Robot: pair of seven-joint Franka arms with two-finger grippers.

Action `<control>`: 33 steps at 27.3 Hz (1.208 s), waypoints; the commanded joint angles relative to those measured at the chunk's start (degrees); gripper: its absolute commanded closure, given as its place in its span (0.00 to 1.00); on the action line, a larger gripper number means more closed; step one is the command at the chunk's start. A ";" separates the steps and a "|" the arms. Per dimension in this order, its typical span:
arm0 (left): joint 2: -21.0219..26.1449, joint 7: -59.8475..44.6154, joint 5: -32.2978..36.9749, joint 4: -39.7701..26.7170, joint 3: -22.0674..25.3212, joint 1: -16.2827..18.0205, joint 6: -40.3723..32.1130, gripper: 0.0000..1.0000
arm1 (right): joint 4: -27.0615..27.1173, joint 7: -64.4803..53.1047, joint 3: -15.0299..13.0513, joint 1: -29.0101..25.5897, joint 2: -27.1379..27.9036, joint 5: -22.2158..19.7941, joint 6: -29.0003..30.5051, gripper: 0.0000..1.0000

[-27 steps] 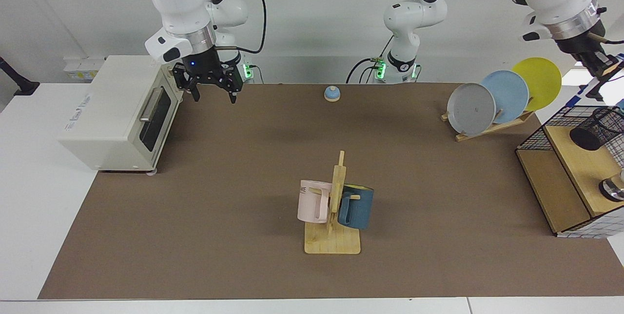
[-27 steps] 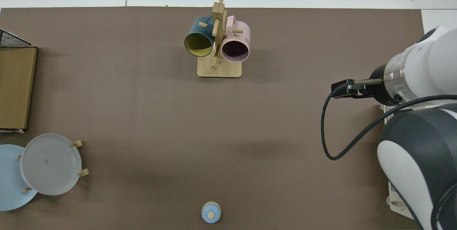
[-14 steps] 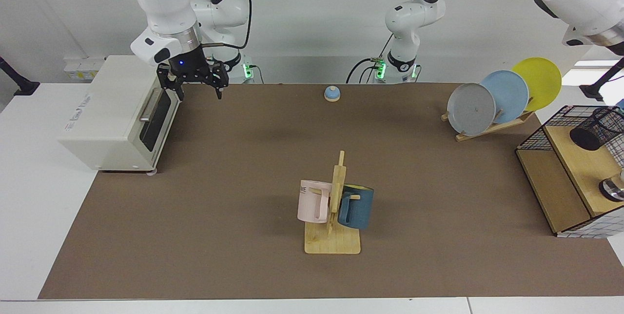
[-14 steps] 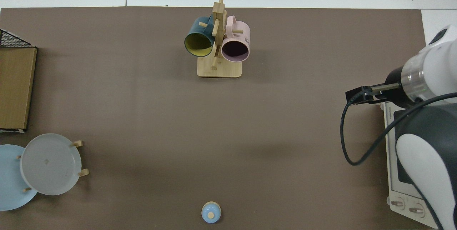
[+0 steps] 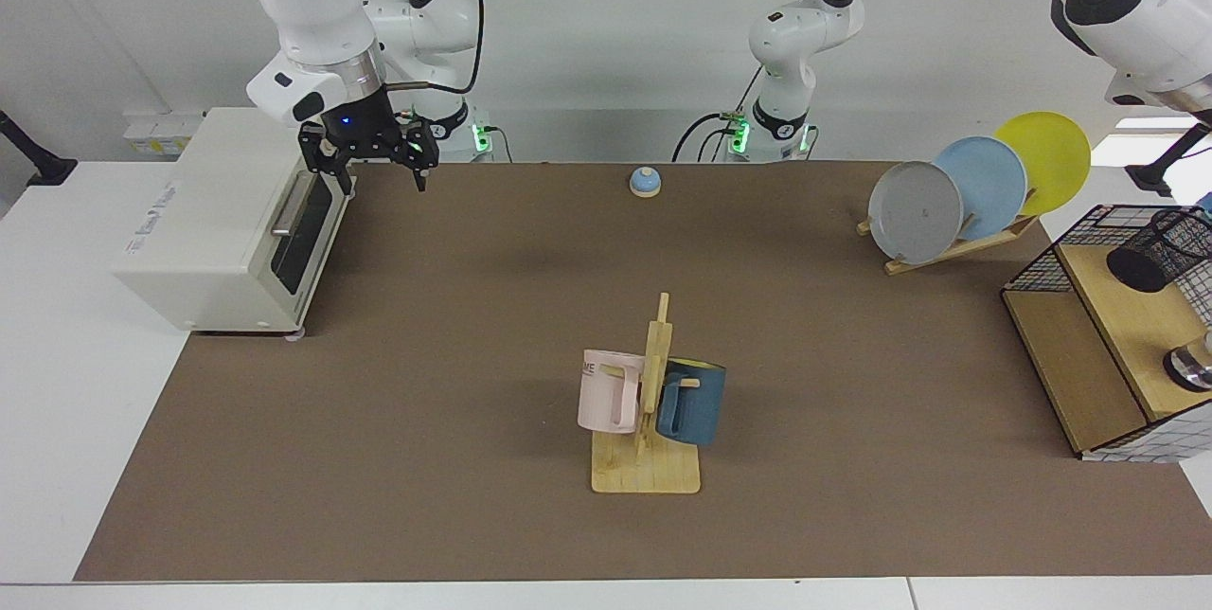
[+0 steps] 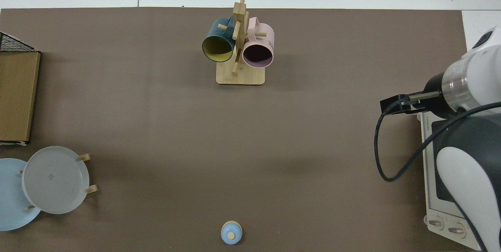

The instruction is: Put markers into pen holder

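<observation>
Brown matting covers the table (image 5: 426, 383), which carries a mug rack at the middle, a plate rack, a toaster oven (image 5: 227, 212) and, at the facing view's right edge, a wire-and-wood shelf frame (image 5: 1089, 345). On that shelf the pen holder (image 5: 1160, 250) stands upright, its mouth turned up; it is cut by the picture's edge, so whether anything is inside cannot be told. No marker shows in either view.

The right claw (image 5: 374, 170) hangs above the table's far edge just beside the toaster oven's top front corner, its fingers apart and holding nothing. In the top view the same arm shows at the oven's side, the claw reaching out from the wrist toward the table's middle. The left arm is raised high at the facing view's upper right, well above the shelf; only its wrist housing shows, the left claw lies outside the pictures.

Judged from this, the task looks still under way, with the left claw closed on something, most likely a marker, and only the right arm clear of the holder. The next move would call for aligning the marker with the holder's upward mouth, which allows little room for error.
</observation>
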 commanded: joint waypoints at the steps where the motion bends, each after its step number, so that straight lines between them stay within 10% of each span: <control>1: 2.15 1.32 0.98 2.10 -0.71 1.30 -0.41 1.00 | 0.00 -1.46 0.74 -0.83 -0.55 0.33 -0.37 0.00; 33: 5.14 0.00 1.16 0.34 -0.62 2.71 -0.50 1.00 | 0.00 -1.46 0.74 -0.83 -0.55 0.33 -0.46 0.00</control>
